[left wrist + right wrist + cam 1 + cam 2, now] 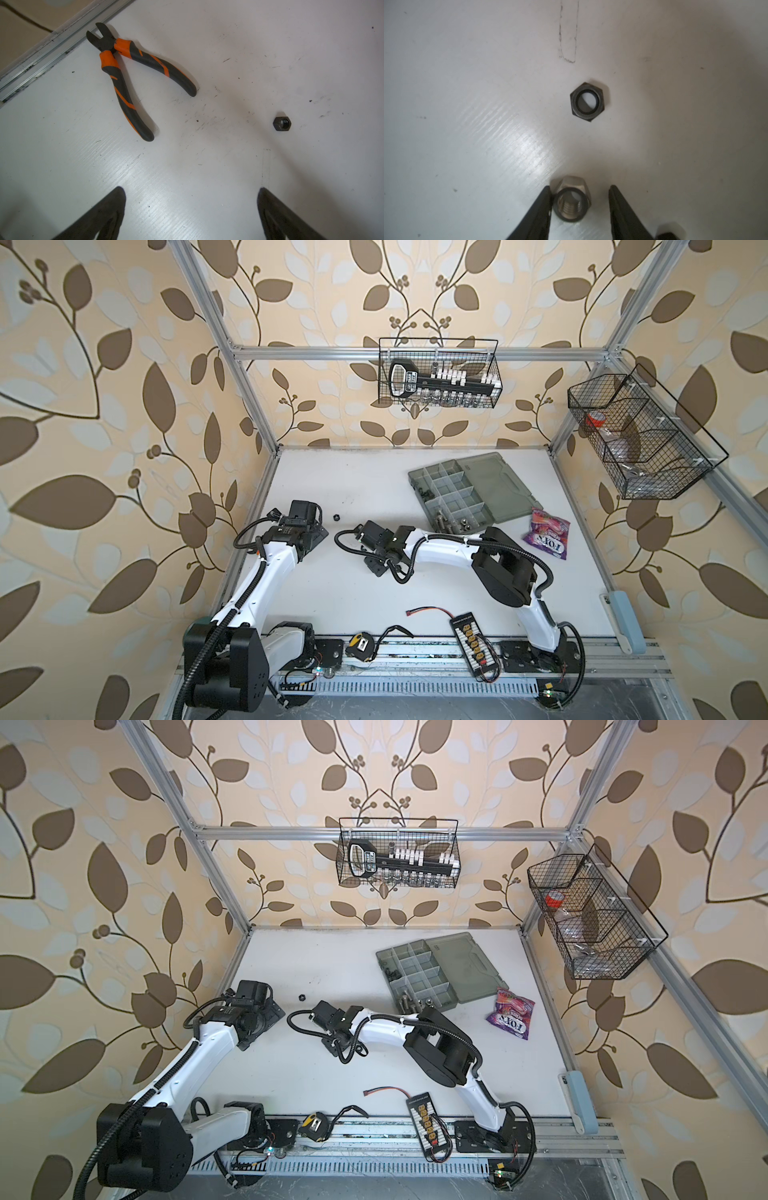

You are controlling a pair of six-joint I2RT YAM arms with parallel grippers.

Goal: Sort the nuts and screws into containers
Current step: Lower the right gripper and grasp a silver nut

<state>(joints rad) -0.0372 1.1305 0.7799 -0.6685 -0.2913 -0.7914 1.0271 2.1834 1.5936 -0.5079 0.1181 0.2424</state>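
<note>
Right claw (pixel 580 187): partly open around the silver nut (pixel 572 202). One finger (pixel 542 207) touches it, the other has a gap. No grip yet.
Silver nut: on the surface (pixel 467 104), near the middle, well apart from the case (pixel 496 483) by the far edge.
Do it well: I think squeeze the flat sides evenly, then lift straight up, missing the dark nut (pixel 589 101) nearby.
Left claw (pixel 190 188): wide open, empty.

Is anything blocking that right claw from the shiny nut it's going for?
Nothing visible does. The silver nut lies on the table between the right gripper's open fingers; a darker nut lies farther out, clear of them.
</note>
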